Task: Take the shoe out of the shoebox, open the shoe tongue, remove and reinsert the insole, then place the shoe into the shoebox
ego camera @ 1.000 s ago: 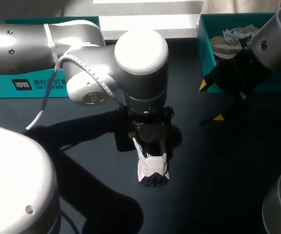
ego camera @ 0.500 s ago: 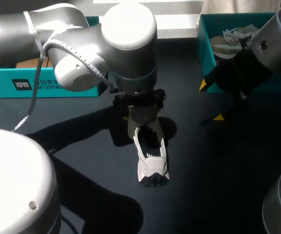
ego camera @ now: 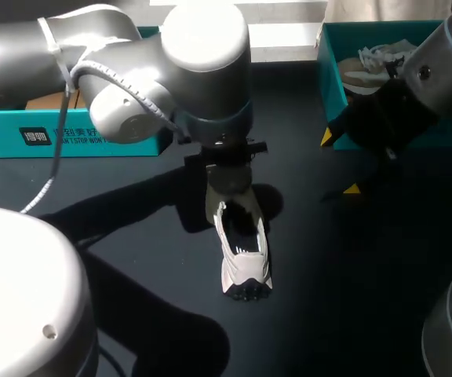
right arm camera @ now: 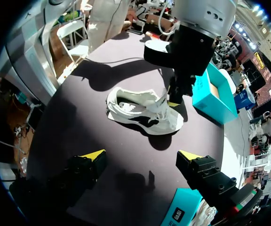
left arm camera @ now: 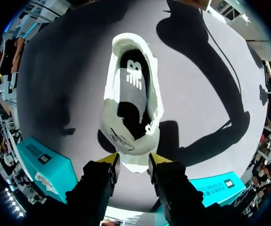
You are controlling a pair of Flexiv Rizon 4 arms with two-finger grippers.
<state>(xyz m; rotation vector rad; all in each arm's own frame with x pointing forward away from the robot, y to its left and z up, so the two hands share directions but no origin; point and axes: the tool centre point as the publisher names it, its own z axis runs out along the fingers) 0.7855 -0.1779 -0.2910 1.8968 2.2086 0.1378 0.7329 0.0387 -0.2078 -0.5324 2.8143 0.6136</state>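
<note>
A white shoe lies on the dark table, heel toward the front edge, its opening showing a dark insole. My left gripper stands straight down over the forefoot. In the left wrist view the left gripper has its yellow tips pressed on both sides of the white shoe tongue. The right wrist view shows the shoe on its sole with the tongue lifted at the left fingers. My right gripper hovers open beside the shoebox; nothing is between the right gripper's tips.
The teal shoebox at the back right holds another light-coloured shoe. A second teal box part lies at the back left under my left arm. Dark bare table surrounds the shoe.
My left arm shifted back and left over the shoe's front, then its fingers came together onto the tongue. The shoe and the right arm stayed put.
</note>
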